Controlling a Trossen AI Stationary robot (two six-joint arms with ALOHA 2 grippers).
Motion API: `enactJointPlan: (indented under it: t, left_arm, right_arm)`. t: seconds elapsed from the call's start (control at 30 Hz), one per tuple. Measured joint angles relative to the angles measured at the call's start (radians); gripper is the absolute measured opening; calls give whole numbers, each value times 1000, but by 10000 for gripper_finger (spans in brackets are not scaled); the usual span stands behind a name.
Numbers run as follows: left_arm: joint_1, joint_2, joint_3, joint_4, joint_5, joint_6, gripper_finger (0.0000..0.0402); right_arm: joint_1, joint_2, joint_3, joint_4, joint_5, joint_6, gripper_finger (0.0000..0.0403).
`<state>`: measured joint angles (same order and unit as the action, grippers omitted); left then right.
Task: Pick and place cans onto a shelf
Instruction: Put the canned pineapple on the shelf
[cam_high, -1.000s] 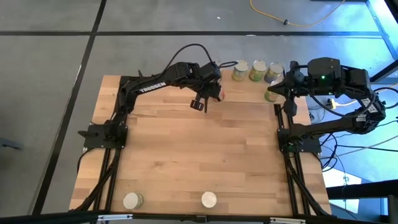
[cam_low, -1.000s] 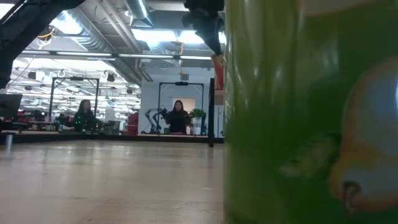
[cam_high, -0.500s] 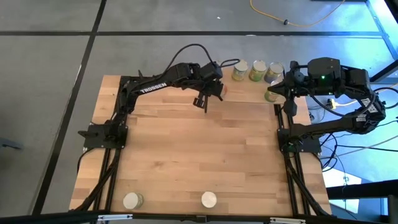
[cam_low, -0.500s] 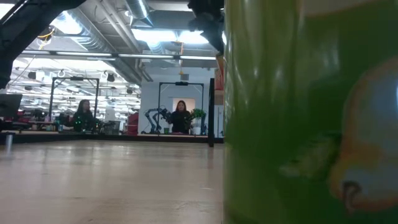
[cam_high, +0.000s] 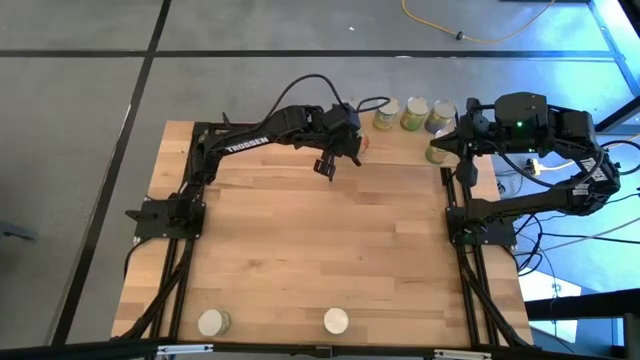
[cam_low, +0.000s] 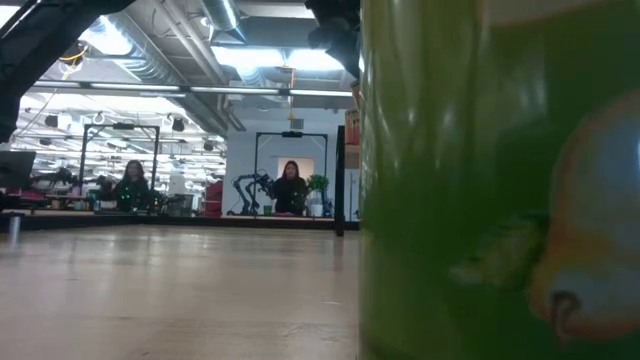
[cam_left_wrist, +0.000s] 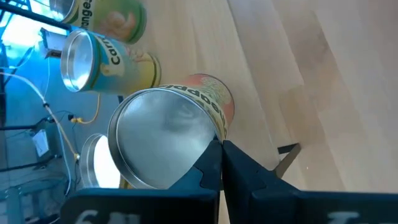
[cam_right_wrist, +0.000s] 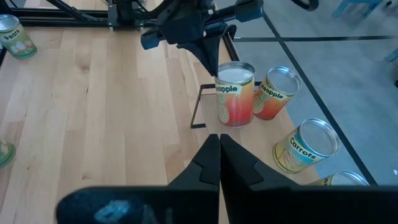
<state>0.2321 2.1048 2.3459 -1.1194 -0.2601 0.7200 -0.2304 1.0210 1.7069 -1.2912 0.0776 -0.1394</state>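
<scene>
One orange-red labelled can (cam_right_wrist: 236, 93) with a shiny round top stands on the light-wood shelf (cam_right_wrist: 198, 112) directly beneath the left gripper (cam_high: 327, 164), whose fingers are pinched shut and empty, probably having just delivered it, while the shut, empty right gripper (cam_high: 465, 165) waits beside

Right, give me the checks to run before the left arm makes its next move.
1. Left end effector empty: ok, fingers shut together, gripping nothing.
2. Orange-red can upright: ok, standing beside the neighbour can.
3. Left fingertips clear of that can: cannot tell; they sit right at its top rim.
4. That can fully on the shelf: cannot tell; only a corner of the black frame shows.
5. Right end effector out of the way: ok, shut, empty, hanging off to the side.
6. All cans shelved: not ok; two cans stand at the near edge of the table.
</scene>
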Motion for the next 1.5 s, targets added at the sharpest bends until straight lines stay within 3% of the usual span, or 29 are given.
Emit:
enactJointPlan:
  t: [0.97, 1.5]
  left_arm:
    - [0, -2, 0, -34, 39, -11, 0]
    - [-1, -2, 0, -31, -1, -31, 0]
  right_arm:
    - [0, 0, 0, 0, -1, 0, 3]
    - [0, 0, 0, 0, -2, -4, 3]
